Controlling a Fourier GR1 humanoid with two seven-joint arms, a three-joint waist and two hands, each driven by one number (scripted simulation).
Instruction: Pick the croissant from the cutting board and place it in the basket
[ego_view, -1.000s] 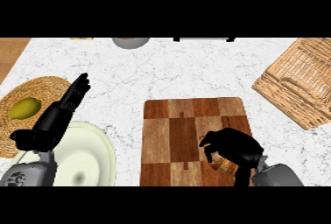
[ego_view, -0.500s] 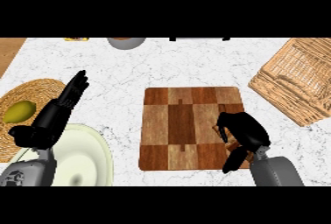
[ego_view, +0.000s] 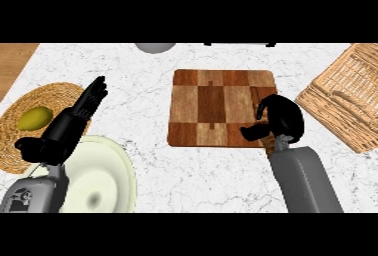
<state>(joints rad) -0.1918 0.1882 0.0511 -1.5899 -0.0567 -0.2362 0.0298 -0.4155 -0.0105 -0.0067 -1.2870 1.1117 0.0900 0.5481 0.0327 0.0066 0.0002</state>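
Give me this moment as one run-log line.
right hand: curled at cutting board right edge | croissant: hidden | basket: right | left hand: open, resting

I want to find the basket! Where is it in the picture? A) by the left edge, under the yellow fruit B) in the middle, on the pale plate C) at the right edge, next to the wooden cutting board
C: the basket sits at the right edge, just right of the cutting board, with the right hand between them.

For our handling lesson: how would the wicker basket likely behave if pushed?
The basket looks woven with open gaps, so probably light and apt to slide on the smooth counter. Its broad, low shape suggests it would hardly tip.
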